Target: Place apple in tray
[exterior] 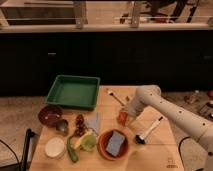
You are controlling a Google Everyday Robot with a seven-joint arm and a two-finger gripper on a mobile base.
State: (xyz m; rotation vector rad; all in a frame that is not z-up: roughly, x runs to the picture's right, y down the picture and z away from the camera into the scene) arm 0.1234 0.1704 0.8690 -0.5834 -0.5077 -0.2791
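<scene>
While your gripper [123,114] is hanging at the apple [121,118], grip impossible to tell, you're facing a carry to the tray [73,92].

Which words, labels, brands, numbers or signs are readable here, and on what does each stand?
None: no text can be read here.
The green tray, the apple and the orange bowl show no label.
The gripper, down at the apple on the table, shows no readable marking.

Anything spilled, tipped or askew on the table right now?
Nothing stands out. The gripper is down at the apple, the tray sits flat at the far left of the table, and no spill shows.
</scene>
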